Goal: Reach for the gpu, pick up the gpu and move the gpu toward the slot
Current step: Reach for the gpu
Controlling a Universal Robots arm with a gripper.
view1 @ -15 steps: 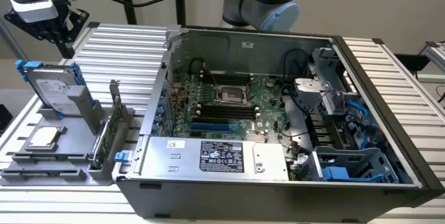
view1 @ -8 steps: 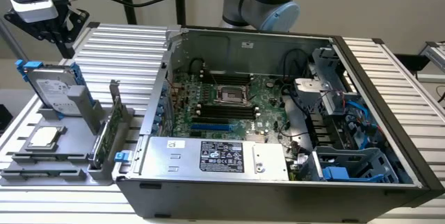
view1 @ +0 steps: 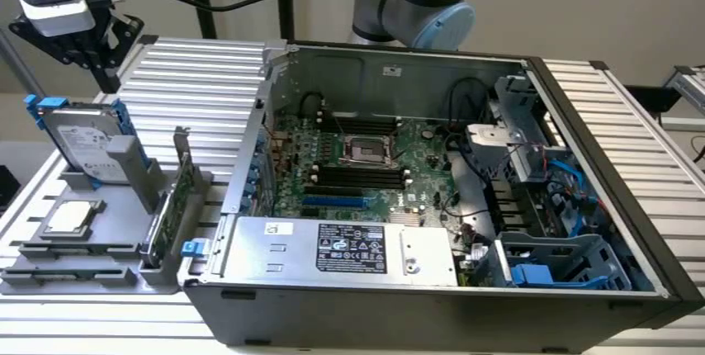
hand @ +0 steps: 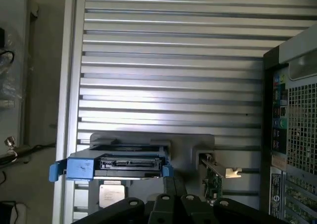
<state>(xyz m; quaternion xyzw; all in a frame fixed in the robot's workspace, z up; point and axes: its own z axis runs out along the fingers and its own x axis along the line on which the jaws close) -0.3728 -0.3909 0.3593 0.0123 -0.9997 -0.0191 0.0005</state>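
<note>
Ribbed table [view1: 187,74]: gpu [view1: 165,206] stands edgewise, well apart from the gripper [view1: 82,48], grip state unclear.

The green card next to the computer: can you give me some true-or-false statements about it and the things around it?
1. The gpu stands on edge in the grey holder beside the computer case. True.
2. The gripper is holding the gpu. False: it hangs well apart from the card, which sits in the holder.
3. The hard drive with blue rails lies inside the case. False: it stands in the holder, outside the case.
4. The small silver chip lies flat in the holder. True.
5. The case is closed. False: its side is open and the motherboard shows.
</note>
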